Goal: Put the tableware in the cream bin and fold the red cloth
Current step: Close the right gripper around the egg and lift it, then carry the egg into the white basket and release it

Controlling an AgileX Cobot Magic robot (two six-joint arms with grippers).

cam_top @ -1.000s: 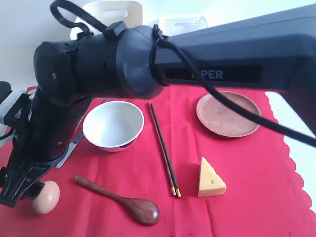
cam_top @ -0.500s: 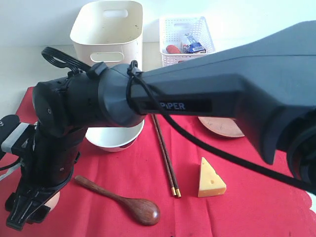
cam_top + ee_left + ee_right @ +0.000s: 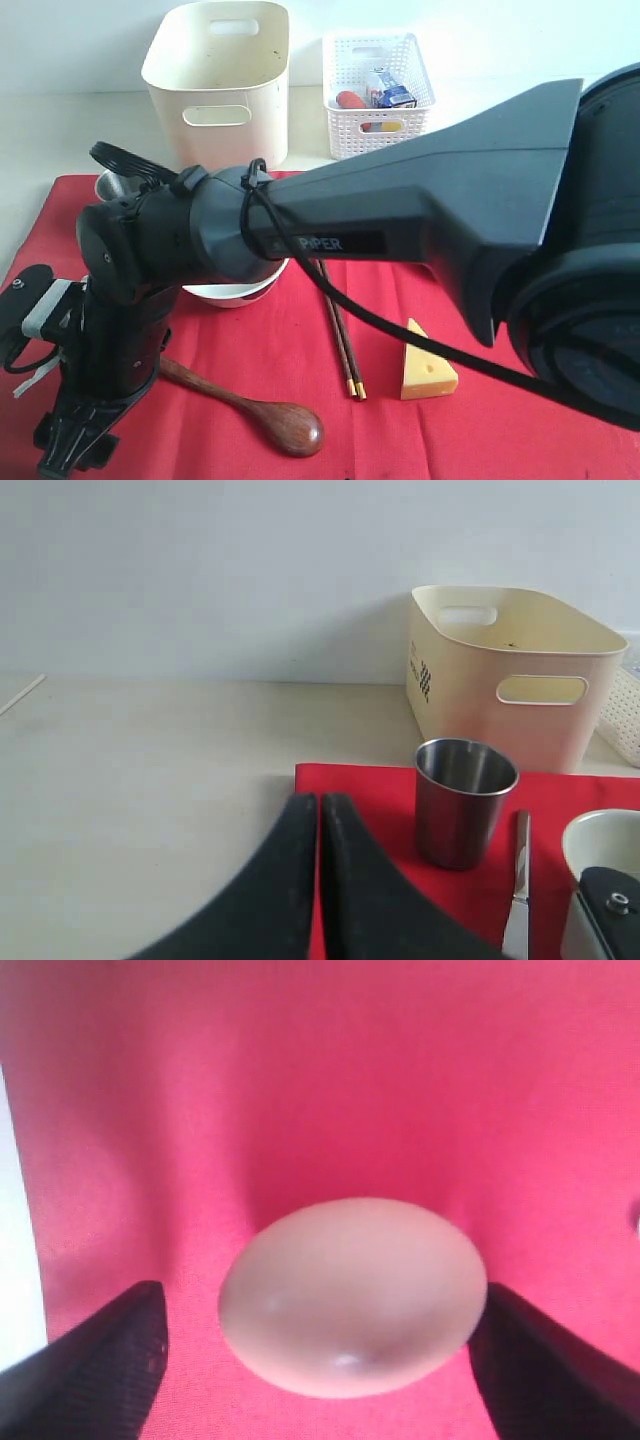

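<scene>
red cloth [image 3: 250, 350] lies on a pale table [image 3: 60, 130] before a white wall [image 3: 250, 560]. lower left in the exterior view, right gripper [image 3: 320, 1305] stands spread around an egg [image 3: 352, 1295]; left gripper [image 3: 320, 800] is pressed together.

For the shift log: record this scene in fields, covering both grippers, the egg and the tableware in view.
right gripper: open, fingers on either side of the egg, which lies on the red cloth
left gripper: shut, holding nothing
cream bin: no tableware seen inside
on the red cloth: cup, knife, bowl, chopsticks, spoon, cheese
basket: small items inside
</scene>
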